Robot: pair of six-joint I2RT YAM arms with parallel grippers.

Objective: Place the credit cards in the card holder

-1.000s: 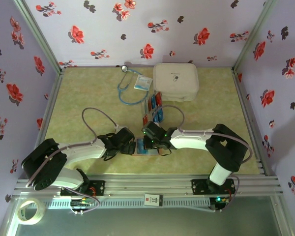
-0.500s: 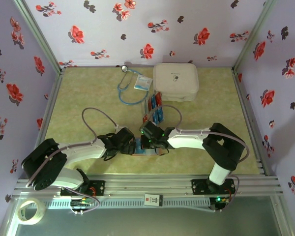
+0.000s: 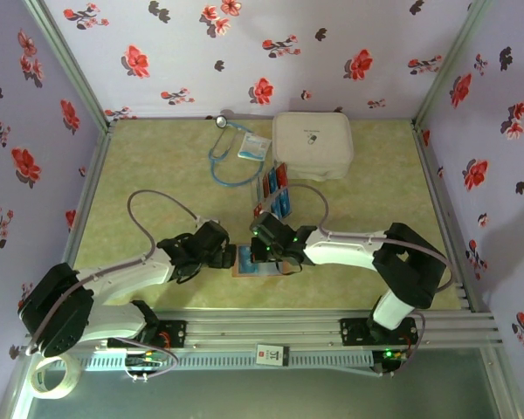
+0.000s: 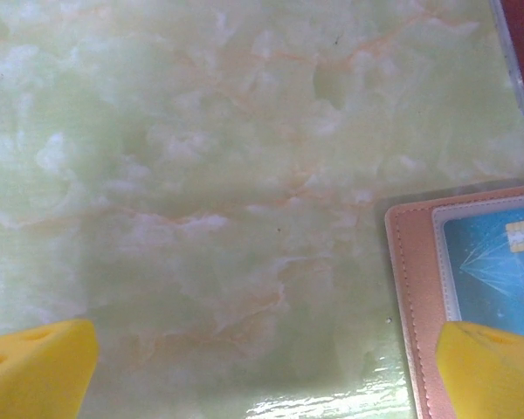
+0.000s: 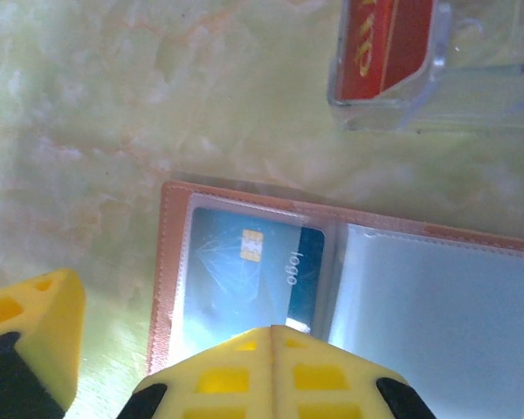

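Note:
The tan-brown card holder (image 3: 244,265) lies open on the table near the front edge, also in the wrist views (image 5: 170,279) (image 4: 412,288). A bright blue credit card (image 5: 244,271) with a gold chip sits in its left clear pocket, its right end sticking out toward the spine. My right gripper (image 5: 272,336) (image 3: 261,251) is shut, its tips at the card's near edge with nothing seen between them. My left gripper (image 4: 262,371) (image 3: 226,255) is open over bare table just left of the holder. More blue and red-orange cards (image 3: 276,188) stand in a clear tray.
The clear tray (image 5: 402,109) with a red card (image 5: 391,39) stands just beyond the holder. Farther back are a white rounded case (image 3: 312,144), a stethoscope (image 3: 228,155) and a white-and-blue packet (image 3: 254,147). A tape roll (image 3: 52,374) lies outside the front rail.
My left arm has drawn back to the left, its elbow dropping toward the front left. The right gripper and the holder have shifted slightly left.

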